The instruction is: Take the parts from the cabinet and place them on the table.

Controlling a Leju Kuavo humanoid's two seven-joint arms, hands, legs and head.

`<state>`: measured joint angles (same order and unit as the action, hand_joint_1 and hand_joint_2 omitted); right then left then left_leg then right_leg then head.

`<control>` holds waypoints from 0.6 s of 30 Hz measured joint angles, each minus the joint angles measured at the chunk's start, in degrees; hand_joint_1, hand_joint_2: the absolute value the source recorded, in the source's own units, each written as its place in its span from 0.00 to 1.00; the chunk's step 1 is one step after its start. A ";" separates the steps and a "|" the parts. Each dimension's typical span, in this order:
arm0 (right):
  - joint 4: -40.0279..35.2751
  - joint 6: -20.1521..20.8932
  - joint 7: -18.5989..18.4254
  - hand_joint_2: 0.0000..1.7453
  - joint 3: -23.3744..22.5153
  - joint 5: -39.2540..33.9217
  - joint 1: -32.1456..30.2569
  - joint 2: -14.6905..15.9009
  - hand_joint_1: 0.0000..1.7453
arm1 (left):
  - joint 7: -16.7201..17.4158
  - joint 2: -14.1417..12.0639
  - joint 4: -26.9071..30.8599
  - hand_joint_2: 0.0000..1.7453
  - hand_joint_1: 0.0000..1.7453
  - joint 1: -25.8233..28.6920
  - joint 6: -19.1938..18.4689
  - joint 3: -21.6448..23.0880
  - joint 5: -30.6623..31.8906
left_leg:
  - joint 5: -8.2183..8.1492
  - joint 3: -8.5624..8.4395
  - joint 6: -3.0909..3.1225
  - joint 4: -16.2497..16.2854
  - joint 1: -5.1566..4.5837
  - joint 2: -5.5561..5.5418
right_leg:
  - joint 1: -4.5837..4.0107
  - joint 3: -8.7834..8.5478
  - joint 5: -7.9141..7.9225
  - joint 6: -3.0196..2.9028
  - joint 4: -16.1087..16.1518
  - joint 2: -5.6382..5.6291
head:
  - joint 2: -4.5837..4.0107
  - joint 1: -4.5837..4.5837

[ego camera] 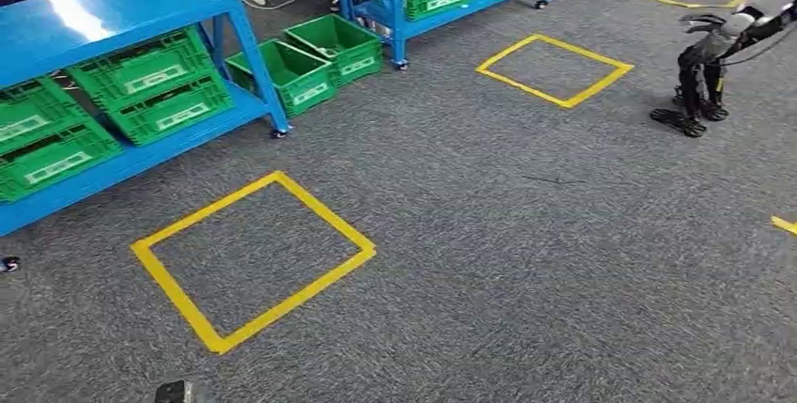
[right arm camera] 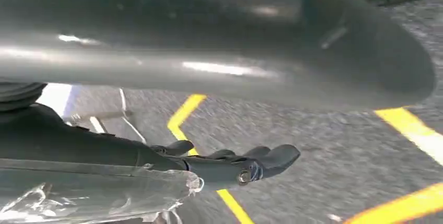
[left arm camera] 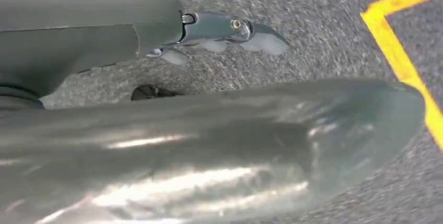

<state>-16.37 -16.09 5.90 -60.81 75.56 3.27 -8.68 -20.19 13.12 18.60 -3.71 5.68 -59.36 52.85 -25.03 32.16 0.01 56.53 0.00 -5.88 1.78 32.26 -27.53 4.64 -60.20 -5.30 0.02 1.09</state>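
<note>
We see clear plastic part bag [right arm camera: 94, 195] lying against right robot hand [right arm camera: 230, 164], lower left of right wrist frame; grip on it unclear; left robot hand [left arm camera: 224, 33] empty, fingers loosely extended; we judge bag light, crinkly, slippery; pinch bunched film firmly.

Carpet [ego camera: 526, 262] grey, rough, matt. Crates [ego camera: 141, 69] green plastic, ribbed. Shelf [ego camera: 113, 8] blue painted metal, shiny. Floor tape [ego camera: 249, 253] yellow, smooth.

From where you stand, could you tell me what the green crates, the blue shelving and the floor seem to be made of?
The green crates look like moulded plastic: matte, slotted walls with white labels. The blue shelving looks like painted metal, its top board glossy with a glare streak. The floor appears to be short-pile grey carpet, speckled and dull; the yellow square on it looks like stuck-down tape.
</note>
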 joint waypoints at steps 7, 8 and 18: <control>0.22 -0.28 0.28 0.00 0.00 -0.13 0.47 0.04 0.00 | -0.24 -0.70 -1.05 0.00 0.00 -0.40 0.18 0.02 -0.09 | -2.88 3.55 -1.96 5.19 -0.31 3.94 | -0.46 -0.45 0.04 -3.53 0.99 3.74 | 0.00 -0.89; 0.22 -0.28 0.28 0.00 0.00 -0.22 0.36 0.07 0.00 | -0.29 -0.72 -1.09 0.00 0.00 -0.64 0.18 0.04 -0.13 | -5.06 5.82 -2.07 9.73 -0.26 4.65 | -0.62 -0.44 -0.05 -3.67 0.99 4.66 | 0.00 -0.89; 0.35 -0.50 0.66 0.00 0.00 -0.44 0.34 0.07 0.00 | -0.61 -0.85 -1.53 0.00 0.00 -0.75 0.20 0.09 -0.22 | -0.14 1.38 0.31 0.73 -1.84 9.90 | -2.02 -1.82 -1.78 -3.20 1.17 12.01 | 0.00 -0.72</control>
<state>-16.02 -16.59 6.56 -60.81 75.12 3.61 -8.61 -20.81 12.26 17.07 -4.46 5.88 -59.28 52.63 -25.17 33.54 0.32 57.26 -1.84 4.02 -0.24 30.44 -29.31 1.44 -59.03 6.70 0.02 0.37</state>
